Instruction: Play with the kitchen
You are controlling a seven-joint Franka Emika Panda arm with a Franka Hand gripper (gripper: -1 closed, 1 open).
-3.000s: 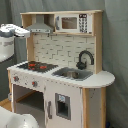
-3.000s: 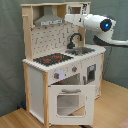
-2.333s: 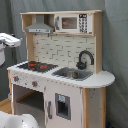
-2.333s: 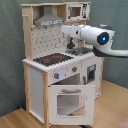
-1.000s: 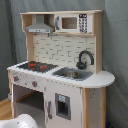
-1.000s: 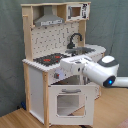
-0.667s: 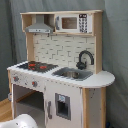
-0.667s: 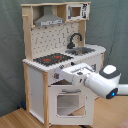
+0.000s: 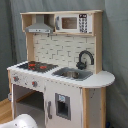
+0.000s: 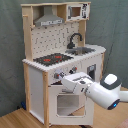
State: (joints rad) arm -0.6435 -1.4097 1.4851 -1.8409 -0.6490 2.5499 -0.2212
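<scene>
Backdrop: grey curtain hangs behind everything in both exterior views, with a wooden floor (image 10: pixel 20 120) below
Kitchen: the kitchen (image 10: pixel 60 65) stands upright on that floor against the curtain, tall, white panels in a light-wood frame
Top shelf: grey hood (image 9: pixel 39 26) and a small microwave (image 9: pixel 74 22) side by side
Counter: red-ringed black stovetop (image 9: pixel 36 65), then the sink (image 9: pixel 72 74) with a black faucet (image 9: pixel 85 59) at its back
Front: knobs (image 9: pixel 33 84) under the stove, a windowed oven door (image 10: pixel 70 104) lower down
Arm: the gripper (image 10: pixel 64 83) sits low, right at the top edge of the oven door in the second exterior view; whether it touches the door I cannot tell
Fingers: dark tips show beyond the white wrist housing, spread open
Handling: probably rigid, fairly light wood that could rock if pulled hard; hinged doors and turning knobs look like the natural holds, worked gently
Risk: a strong tug on the door may tip or slide the unit
</scene>
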